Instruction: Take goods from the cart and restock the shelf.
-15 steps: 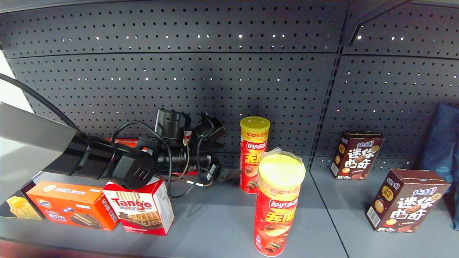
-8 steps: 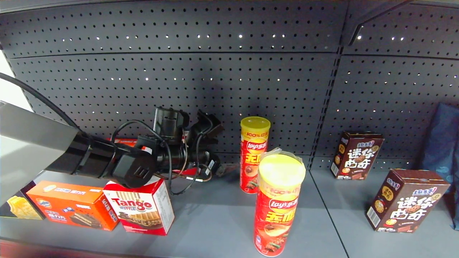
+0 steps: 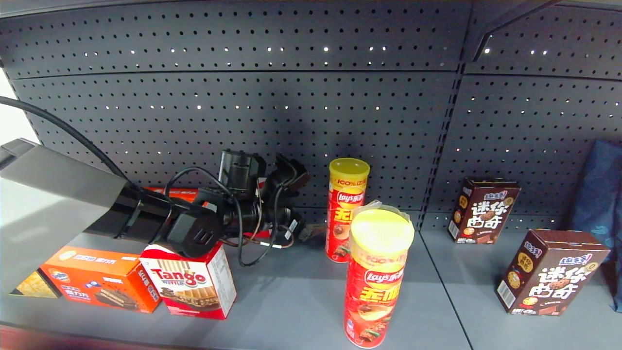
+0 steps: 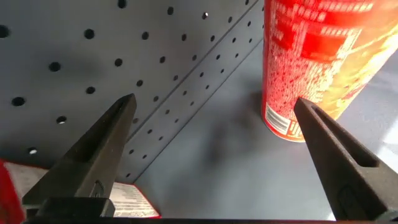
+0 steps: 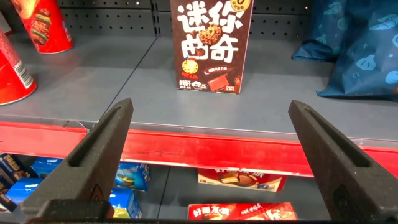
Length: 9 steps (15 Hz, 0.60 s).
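My left gripper (image 3: 311, 232) lies low over the grey shelf (image 3: 291, 301), just left of the rear red chip can (image 3: 344, 209). In the left wrist view the left gripper (image 4: 214, 102) is open with nothing between its fingers, and the chip can (image 4: 311, 56) stands just beyond one fingertip. A second chip can (image 3: 376, 277) stands nearer the front. My right gripper (image 5: 211, 106) is open and empty before the shelf's red front edge (image 5: 217, 149), facing a brown cookie box (image 5: 211, 43).
A wafer box (image 3: 189, 284) and an orange box (image 3: 99, 284) sit under my left arm, with a red box (image 3: 170, 192) behind it. Two brown cookie boxes (image 3: 483, 210) (image 3: 549, 272) and a blue bag (image 3: 597, 194) stand at the right. The pegboard wall (image 3: 291, 112) closes the back.
My left arm drew back slightly, then shifted right again toward the rear chip can. Its forearm now covers more of the yellow box at far left. The rear chip can has shifted slightly right; the other goods stay put.
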Motion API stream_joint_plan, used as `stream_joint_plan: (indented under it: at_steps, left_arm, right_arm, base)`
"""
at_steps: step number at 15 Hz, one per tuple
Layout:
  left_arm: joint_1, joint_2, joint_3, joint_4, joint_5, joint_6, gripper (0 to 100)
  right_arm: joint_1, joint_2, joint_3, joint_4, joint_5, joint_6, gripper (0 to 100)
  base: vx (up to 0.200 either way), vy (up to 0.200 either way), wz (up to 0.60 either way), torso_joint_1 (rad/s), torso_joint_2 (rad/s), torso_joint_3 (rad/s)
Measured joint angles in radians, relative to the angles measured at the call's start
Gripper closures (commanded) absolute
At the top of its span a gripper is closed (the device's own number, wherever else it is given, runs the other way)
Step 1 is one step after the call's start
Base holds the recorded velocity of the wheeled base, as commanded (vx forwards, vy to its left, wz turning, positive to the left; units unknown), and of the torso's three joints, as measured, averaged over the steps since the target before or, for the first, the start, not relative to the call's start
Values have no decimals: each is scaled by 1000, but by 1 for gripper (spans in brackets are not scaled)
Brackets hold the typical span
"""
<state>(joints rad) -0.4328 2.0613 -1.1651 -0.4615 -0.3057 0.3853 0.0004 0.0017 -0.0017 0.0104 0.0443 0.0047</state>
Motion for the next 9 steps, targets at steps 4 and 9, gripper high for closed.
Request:
stream_joint_plan:
  at_steps: [4, 9]
  left_arm:
    - [-11, 7, -1, 1, 0, -2, 0]
    - [-9, 6, -3, -23, 1, -6, 0]
  right_arm:
    - [0, 0, 0, 0, 0, 0, 0]
    - [0, 0, 0, 0, 0, 0, 0]
  base:
    - [0, 0, 0, 0, 0, 0]
    - [0, 0, 0, 0, 0, 0]
